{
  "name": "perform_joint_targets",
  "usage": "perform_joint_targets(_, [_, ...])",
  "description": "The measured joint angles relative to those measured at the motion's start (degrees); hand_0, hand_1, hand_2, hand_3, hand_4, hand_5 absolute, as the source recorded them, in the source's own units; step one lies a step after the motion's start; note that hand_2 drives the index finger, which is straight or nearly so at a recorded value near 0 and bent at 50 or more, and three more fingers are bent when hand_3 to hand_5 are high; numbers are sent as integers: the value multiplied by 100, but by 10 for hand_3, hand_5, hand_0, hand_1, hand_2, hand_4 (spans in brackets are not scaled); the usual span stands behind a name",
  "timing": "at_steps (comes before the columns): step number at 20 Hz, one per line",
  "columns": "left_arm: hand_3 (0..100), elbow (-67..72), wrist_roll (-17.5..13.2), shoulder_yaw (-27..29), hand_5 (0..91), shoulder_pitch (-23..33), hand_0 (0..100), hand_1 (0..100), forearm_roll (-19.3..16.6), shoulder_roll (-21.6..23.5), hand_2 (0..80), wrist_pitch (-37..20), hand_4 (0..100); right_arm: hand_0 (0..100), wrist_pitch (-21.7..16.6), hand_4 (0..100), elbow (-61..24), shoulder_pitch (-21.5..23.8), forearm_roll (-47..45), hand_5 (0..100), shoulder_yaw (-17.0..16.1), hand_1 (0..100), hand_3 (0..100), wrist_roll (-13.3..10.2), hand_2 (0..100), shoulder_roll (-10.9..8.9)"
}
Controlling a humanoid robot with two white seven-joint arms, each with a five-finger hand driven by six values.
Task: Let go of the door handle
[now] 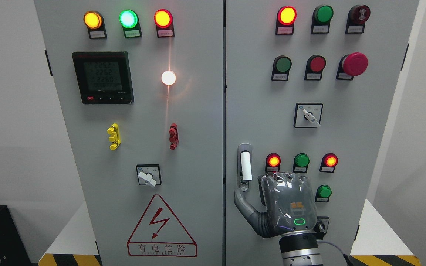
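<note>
The door handle (245, 167) stands upright on the right door (346, 140) of the grey electrical cabinet, its long axis vertical, close to that door's left edge and the centre seam (224, 111). It is a white bar set in a silvery recessed plate, with a small lock at the plate's foot. The right robot hand (272, 207) rises from the bottom edge just right of and below the handle, back of the hand toward the camera, holding nothing; its thumb (243, 205) is spread out leftward under the plate, apart from the white bar. The other fingers are hidden, so I cannot tell their curl. Bare panel lies left of the handle; indicator lamps (301, 161) sit close on its right.
</note>
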Motion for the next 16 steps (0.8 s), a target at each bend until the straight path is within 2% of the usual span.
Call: perform_joint_targets(16, [0, 0, 0, 0, 0, 0, 120, 556, 0, 0, 0, 0, 0, 317, 90, 1000, 385, -305, 72, 1000, -23, 245, 1000, 5, 999, 19])
